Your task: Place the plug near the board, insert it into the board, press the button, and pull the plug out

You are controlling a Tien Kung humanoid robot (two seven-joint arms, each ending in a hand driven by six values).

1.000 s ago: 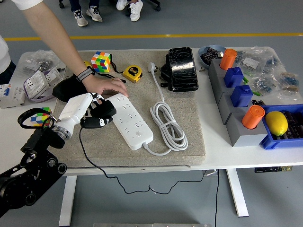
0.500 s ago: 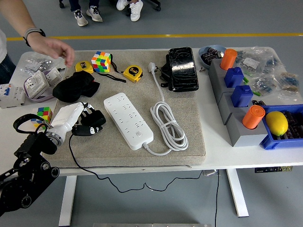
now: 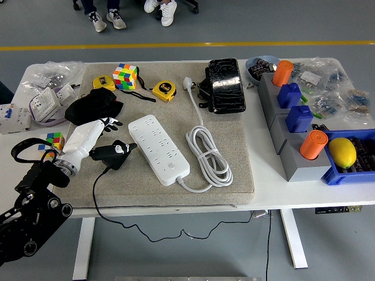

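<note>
Black plug [image 3: 114, 153] lies beside white board [image 3: 159, 148].

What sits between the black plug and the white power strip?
Only bare grey mat, in the head view: the black plug lies just left of the white power strip.

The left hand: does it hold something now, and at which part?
It looks like nothing is held. The left hand is down with fingers spread beside the black plug, which lies on the mat.

Lab: cluttered test table [image 3: 293, 193] (yellow floor line [image 3: 187, 44]).
</note>
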